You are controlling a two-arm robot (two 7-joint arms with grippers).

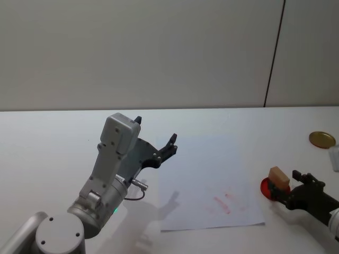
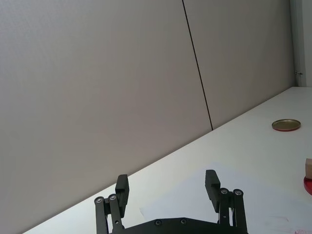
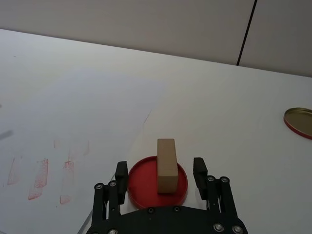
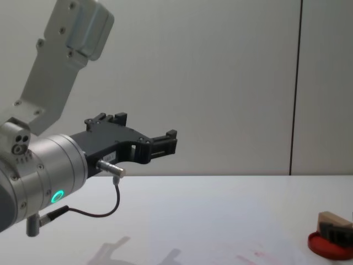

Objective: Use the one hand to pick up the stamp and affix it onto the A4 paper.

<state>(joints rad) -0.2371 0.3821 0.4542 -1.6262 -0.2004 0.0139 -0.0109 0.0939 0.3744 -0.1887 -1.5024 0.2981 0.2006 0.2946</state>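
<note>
Desk (image 1: 53,137) carries the A4 paper (image 1: 206,174) at centre, with faint red marks on it. Left tool (image 1: 155,129) is parked high over the paper's left edge, jaws wide and empty, likely to stay out of the way. Right tool (image 3: 160,166) sits low at the red ink pad (image 3: 141,183), just off the paper's right edge. Its jaws are wide either side of the stamp (image 1: 279,176), not touching it. The stamp rests in the pad, presumably inking. Likely next: close, then lift.
</note>
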